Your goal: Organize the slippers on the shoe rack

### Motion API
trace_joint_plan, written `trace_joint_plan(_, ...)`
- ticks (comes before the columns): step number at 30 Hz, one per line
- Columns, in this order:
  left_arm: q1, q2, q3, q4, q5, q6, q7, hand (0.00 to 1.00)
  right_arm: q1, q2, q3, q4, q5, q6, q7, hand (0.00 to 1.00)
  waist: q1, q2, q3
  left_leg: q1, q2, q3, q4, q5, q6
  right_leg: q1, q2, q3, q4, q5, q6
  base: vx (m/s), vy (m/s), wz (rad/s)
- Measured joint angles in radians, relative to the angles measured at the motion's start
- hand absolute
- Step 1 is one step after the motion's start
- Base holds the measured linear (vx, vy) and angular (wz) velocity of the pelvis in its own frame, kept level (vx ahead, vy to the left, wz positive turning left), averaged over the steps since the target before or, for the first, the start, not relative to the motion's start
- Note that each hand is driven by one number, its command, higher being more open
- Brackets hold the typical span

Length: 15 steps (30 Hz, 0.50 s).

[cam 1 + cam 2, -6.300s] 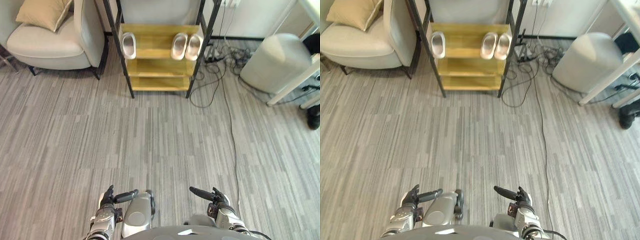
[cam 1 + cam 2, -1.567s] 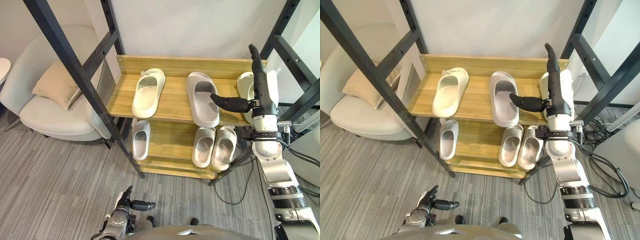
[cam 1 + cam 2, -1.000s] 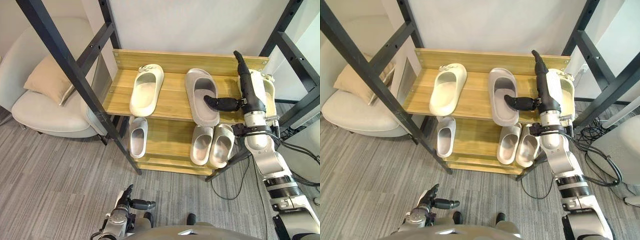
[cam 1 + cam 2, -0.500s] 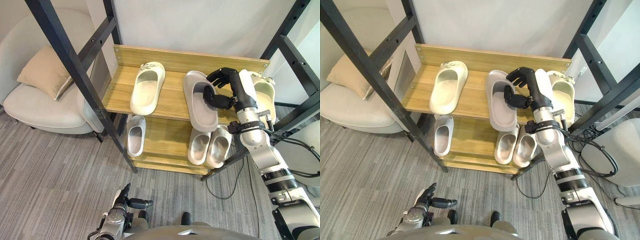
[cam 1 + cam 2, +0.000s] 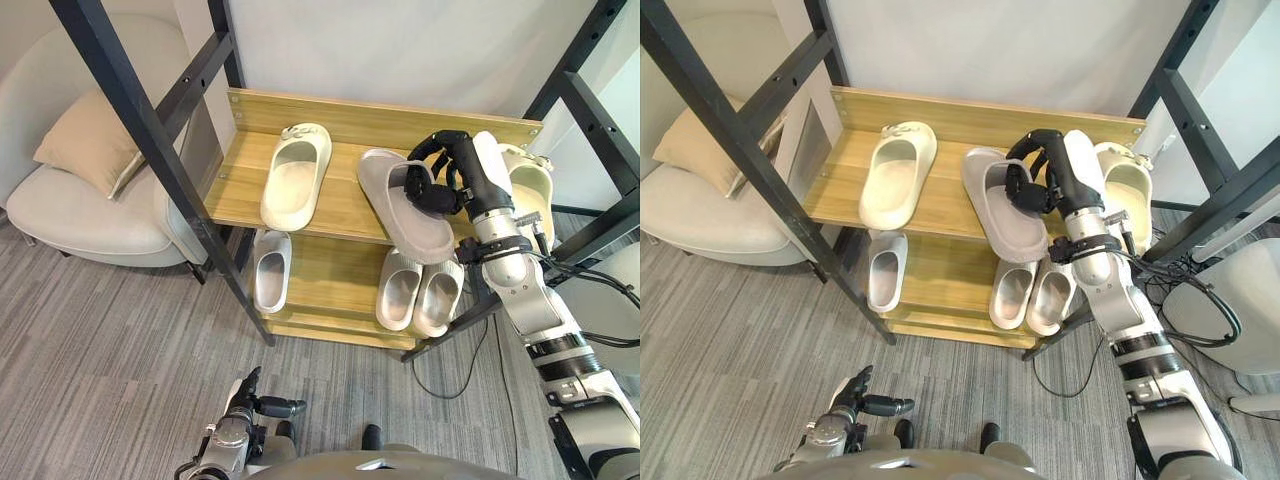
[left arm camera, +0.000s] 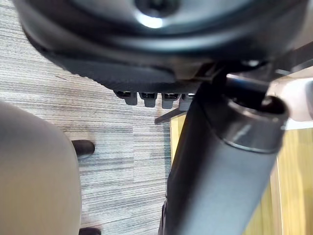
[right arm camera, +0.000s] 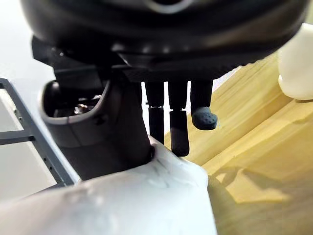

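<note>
One large grey foam slipper [image 5: 412, 222] lies slanted on the upper wooden shelf [image 5: 235, 190] of the black-framed shoe rack [image 5: 150, 130], its near end past the front edge. The right hand [image 5: 455, 180] has its fingers curled round the slipper's strap. A cream slipper [image 5: 295, 175] sits beside it. The left hand [image 5: 240, 425] hangs low, fingers relaxed.

shoe rack [image 5: 300, 200]: matt wood, black metal | slippers [image 5: 295, 175]: smooth matt foam | floor [image 5: 120, 330]: rough carpet
</note>
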Motion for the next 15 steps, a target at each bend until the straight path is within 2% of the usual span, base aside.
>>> trace_joint_plan(5, 0.001, -0.001, 0.004, 0.000, 0.006, 0.008, 0.001, 1.00, 0.035, 0.002, -0.034, -0.197, -0.017, -0.007, -0.004, 0.00, -0.004, 0.002, 0.000, 0.012, 0.001, 0.002, 0.000, 0.000, 0.000, 0.007, 0.000, 0.002, 0.004, 0.000, 0.000, 0.00, 0.000, 0.00)
trace_joint_plan(10, 0.002, -0.007, 0.004, 0.002, 0.015, 0.009, 0.001, 1.00, 0.072, 0.067, -0.065, -0.415, -0.010, -0.086, -0.027, 0.00, -0.006, 0.013, -0.006, 0.026, 0.001, 0.008, 0.000, -0.002, -0.001, 0.015, -0.002, 0.007, 0.008, -0.001, 0.000, -0.01, 0.009, -0.03)
trace_joint_plan(11, 0.003, -0.009, 0.003, 0.003, 0.015, 0.009, 0.001, 1.00, 0.093, 0.089, -0.060, -0.457, 0.019, -0.119, -0.026, 0.00, -0.006, 0.018, -0.009, 0.028, 0.001, 0.009, 0.000, -0.002, -0.001, 0.015, -0.002, 0.009, 0.011, -0.002, -0.001, 0.00, 0.000, 0.00)
trace_joint_plan(15, 0.006, -0.016, -0.002, 0.012, 0.015, 0.009, 0.001, 1.00, 0.133, 0.155, -0.002, -0.509, 0.137, -0.168, 0.007, 0.00, -0.007, 0.033, -0.017, 0.033, 0.000, 0.013, 0.003, -0.002, -0.001, 0.015, -0.004, 0.012, 0.024, -0.007, -0.001, -0.01, 0.007, -0.02)
